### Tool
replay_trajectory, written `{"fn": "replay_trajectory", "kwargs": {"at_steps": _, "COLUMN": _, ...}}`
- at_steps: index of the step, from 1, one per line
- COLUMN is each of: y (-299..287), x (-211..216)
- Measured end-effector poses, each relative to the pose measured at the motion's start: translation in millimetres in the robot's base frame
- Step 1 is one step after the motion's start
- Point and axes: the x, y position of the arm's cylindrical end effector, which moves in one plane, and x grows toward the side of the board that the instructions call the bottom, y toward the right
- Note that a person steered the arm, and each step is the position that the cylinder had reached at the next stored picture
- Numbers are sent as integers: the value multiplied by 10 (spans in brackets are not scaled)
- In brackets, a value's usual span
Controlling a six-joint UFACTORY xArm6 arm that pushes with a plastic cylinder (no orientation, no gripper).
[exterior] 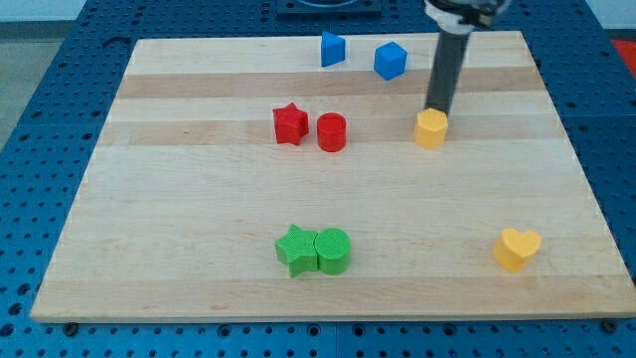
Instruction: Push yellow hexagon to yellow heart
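The yellow hexagon sits on the wooden board right of centre, in the upper half. My tip stands just above it in the view, touching or almost touching its top edge. The rod rises toward the view's top right. The yellow heart lies near the board's lower right corner, well below and to the right of the hexagon.
A red star and a red cylinder sit left of the hexagon. Two blue blocks lie near the top edge. A green star and a green cylinder touch each other at the bottom centre.
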Motion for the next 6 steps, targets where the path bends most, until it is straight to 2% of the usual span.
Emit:
{"fn": "replay_trajectory", "kwargs": {"at_steps": 1, "y": 96, "x": 74}}
{"fn": "replay_trajectory", "kwargs": {"at_steps": 2, "y": 28, "x": -233}}
{"fn": "replay_trajectory", "kwargs": {"at_steps": 3, "y": -90, "x": -232}}
{"fn": "replay_trajectory", "kwargs": {"at_steps": 5, "y": 33, "x": 273}}
{"fn": "replay_trajectory", "kwargs": {"at_steps": 6, "y": 165, "x": 676}}
